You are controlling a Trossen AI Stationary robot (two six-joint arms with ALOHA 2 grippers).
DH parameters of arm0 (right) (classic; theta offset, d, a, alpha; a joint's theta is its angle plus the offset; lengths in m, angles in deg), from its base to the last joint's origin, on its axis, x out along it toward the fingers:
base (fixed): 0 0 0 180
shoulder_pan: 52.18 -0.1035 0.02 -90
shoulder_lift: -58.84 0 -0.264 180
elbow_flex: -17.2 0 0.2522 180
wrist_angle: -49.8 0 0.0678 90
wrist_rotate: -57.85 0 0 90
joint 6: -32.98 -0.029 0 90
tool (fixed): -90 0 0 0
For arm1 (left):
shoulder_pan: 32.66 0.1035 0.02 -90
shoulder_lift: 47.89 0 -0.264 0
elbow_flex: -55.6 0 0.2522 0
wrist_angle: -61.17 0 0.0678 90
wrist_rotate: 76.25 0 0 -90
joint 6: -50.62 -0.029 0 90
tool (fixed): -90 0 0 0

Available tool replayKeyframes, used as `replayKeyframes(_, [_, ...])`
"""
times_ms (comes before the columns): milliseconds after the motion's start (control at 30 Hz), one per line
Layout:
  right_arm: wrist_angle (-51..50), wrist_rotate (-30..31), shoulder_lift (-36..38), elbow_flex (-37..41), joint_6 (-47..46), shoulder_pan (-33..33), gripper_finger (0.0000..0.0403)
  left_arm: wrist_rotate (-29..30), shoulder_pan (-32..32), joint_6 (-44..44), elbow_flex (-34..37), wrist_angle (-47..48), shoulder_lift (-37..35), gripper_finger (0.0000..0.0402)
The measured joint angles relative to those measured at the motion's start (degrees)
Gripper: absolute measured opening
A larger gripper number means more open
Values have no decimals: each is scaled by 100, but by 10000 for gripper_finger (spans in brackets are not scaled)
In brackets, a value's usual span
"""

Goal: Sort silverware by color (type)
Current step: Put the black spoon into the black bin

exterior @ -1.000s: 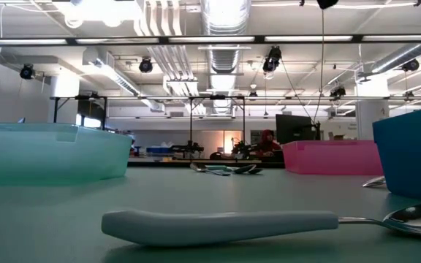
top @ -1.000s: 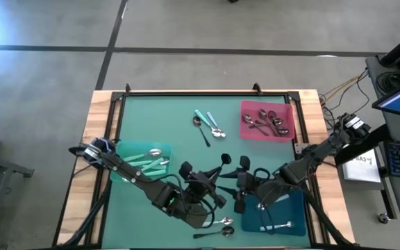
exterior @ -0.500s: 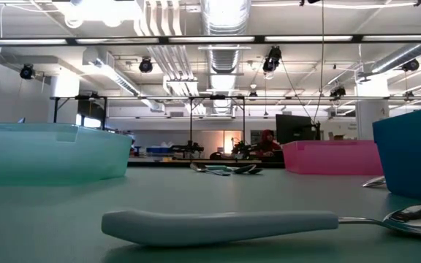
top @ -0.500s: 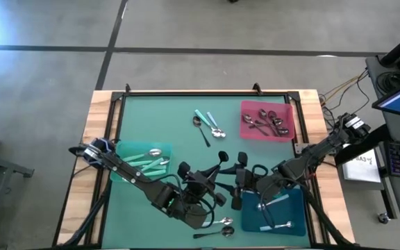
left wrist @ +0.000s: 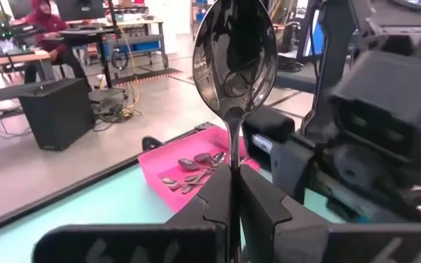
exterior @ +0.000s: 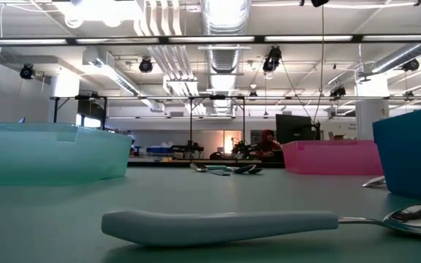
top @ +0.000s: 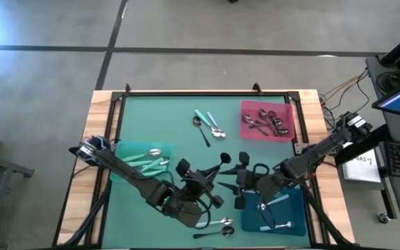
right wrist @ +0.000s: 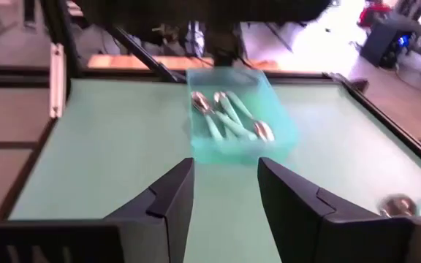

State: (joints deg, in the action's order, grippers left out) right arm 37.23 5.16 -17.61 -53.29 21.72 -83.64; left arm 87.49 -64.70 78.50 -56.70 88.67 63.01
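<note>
An all-metal spoon is in my left gripper, which is shut on it above the middle of the green table, near its front. My right gripper hangs open beside it, over the left edge of the blue tray, with nothing between its fingers. Teal-handled spoons lie in the teal tray, dark metal spoons in the pink tray. A pale-blue-handled spoon rests flat on the table near the front edge. A few loose spoons lie at the far middle. My left gripper pinches the spoon's thin metal handle between its two fingers. The handle runs out past the fingertips, with the shiny bowl at the free end. The spoon is lifted clear of the table.
The teal tray sits at the left and the pink tray at the far right. The blue tray at the near right holds pale-blue spoons. Two more spoons lie by the front edge. Black metal rails frame the table.
My left gripper has risen a little with the metal spoon still in its fingers.
</note>
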Motion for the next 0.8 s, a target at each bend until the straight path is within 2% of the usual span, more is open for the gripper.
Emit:
replayKeyframes(100, [-551, 21, 267, 0, -205, 2, 152, 143, -91, 106, 0, 522, -198, 0])
replayKeyframes(233, [-817, 29, 645, 14, -137, 40, 155, 656, -155, 725, 0, 1496, -410, 0])
replayKeyframes(433, [-1053, 27, 1211, 285, 53, 340, 153, 717, -167, 2866, 2, 3817, -491, 0])
replayKeyframes(633, [-1459, 5, 1893, 962, -495, 998, 155, 577, -167, 5450, 6, 6264, -486, 0])
replayKeyframes(700, [-1453, -78, 2106, 1285, -707, 1260, 155, 486, -167, 5896, 10, 6673, -486, 0])
replayKeyframes(800, [-1263, -373, 2390, 1767, -1007, 1683, 155, 347, -165, 5971, 44, 6749, -486, 0])
